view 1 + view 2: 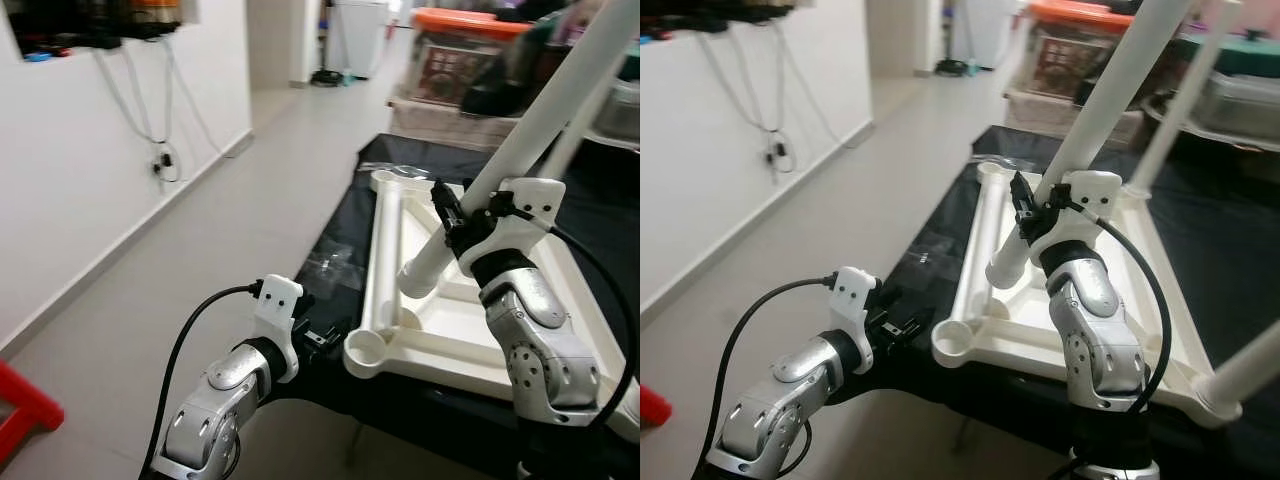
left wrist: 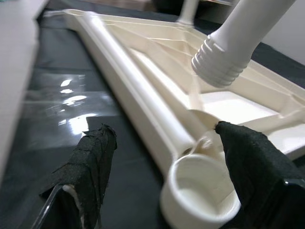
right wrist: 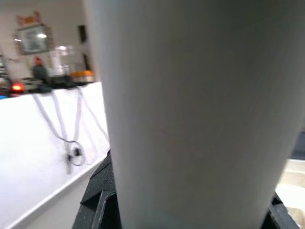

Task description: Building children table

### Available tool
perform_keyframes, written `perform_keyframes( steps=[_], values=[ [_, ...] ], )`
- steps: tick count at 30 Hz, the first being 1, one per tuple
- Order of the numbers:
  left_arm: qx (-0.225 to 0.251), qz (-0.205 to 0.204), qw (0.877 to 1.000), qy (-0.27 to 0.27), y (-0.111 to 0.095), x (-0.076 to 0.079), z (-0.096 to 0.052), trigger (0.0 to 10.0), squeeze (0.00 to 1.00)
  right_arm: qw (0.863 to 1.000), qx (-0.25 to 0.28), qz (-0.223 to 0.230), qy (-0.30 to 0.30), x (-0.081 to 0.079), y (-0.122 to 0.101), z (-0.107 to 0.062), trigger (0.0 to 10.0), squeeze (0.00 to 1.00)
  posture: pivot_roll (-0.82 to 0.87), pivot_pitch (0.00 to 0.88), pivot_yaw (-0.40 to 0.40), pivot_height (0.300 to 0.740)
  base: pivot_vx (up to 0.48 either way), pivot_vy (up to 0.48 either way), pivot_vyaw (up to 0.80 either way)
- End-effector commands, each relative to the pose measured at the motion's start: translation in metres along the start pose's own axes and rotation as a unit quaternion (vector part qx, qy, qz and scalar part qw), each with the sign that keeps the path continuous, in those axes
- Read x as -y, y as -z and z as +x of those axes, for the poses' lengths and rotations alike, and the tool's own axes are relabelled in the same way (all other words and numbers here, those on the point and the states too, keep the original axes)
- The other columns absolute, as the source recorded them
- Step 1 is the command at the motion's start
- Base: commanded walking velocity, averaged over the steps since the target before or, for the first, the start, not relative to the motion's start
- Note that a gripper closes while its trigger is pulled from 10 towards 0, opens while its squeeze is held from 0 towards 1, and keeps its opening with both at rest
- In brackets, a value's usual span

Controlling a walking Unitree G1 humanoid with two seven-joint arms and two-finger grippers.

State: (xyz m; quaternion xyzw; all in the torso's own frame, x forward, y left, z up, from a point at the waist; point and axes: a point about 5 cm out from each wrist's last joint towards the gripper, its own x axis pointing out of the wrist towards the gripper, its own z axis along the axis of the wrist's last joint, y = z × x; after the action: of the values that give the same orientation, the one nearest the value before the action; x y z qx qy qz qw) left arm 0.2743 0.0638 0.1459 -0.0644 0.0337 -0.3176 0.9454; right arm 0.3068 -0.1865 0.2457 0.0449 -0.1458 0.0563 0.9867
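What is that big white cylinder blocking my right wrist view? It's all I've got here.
Observer: A table leg, held in the right hand and tilted.
Operator: Where is its lower end?
Observer: Its ribbed tip hangs above the upturned tabletop, not yet in a socket.
Operator: Which socket is free?
Observer: The round corner socket nearest the robot is empty.
Operator: And the left hand?
Observer: The left hand is open, its fingers just left of that socket.
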Motion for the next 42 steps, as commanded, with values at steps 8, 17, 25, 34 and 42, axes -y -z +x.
perform_keyframes(
  steps=[8,17,25,34,42],
  values=[
    [-0.009,0.037,0.999,0.009,0.008,0.008,-0.02,10.0,0.0,0.999,-0.003,0.014,-0.049,0.01,-0.008,-0.002,10.0,0.0,0.1,0.0,-0.093,0.74,0.0,0.0,-0.37],
    [-0.016,0.045,0.999,0.024,0.009,0.017,-0.036,10.0,0.0,0.976,-0.066,0.079,-0.19,0.01,0.0,-0.013,10.0,0.0,0.1,0.065,-0.087,0.74,0.0,0.0,0.0],
    [-0.021,0.044,0.998,0.026,0.007,0.02,-0.047,10.0,0.0,0.943,-0.09,0.11,-0.301,0.004,0.001,-0.016,10.0,0.0,0.11,0.124,-0.092,0.74,0.0,0.0,0.0],
    [-0.027,0.039,0.999,0.025,0.003,0.024,-0.058,10.0,0.0,0.926,-0.109,0.135,-0.335,-0.001,0.01,-0.012,10.0,0.0,0.12,0.168,-0.1,0.74,0.0,0.0,0.0],
    [-0.034,0.035,0.998,0.027,0.002,0.028,-0.063,10.0,0.0,0.913,-0.12,0.169,-0.352,-0.006,0.012,-0.013,10.0,0.0,0.12,0.177,-0.103,0.74,0.0,0.0,0.0]
  ],
)
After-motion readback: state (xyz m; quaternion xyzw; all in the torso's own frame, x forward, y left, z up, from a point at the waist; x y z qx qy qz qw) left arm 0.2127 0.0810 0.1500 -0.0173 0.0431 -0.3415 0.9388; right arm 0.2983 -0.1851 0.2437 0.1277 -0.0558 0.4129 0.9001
